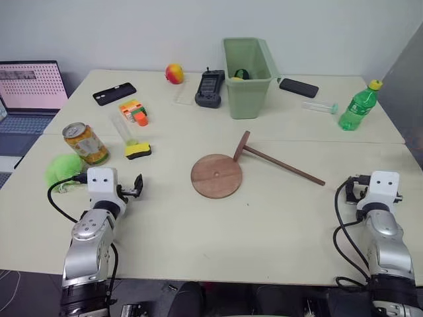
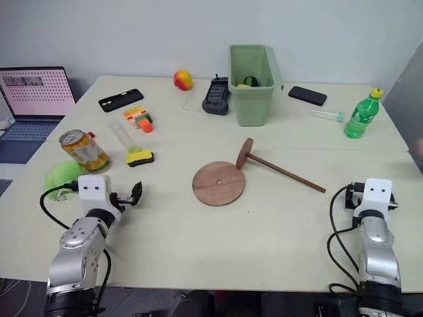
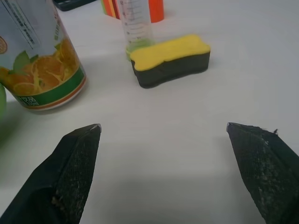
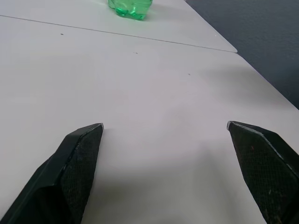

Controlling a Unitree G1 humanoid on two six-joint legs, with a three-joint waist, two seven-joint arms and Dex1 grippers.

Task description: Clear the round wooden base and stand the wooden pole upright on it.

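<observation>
Lying flat, smooth round wooden base (image 1: 217, 176) is bare; thin pole (image 1: 283, 164) beside it. Both grippers (image 3: 163, 128) (image 4: 164, 126) spread wide, empty.

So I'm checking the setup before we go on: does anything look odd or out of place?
The wooden pole lies tipped over on the table, its end disc leaning by the round wooden base, which is bare. Nothing looks spilled or broken.
</observation>
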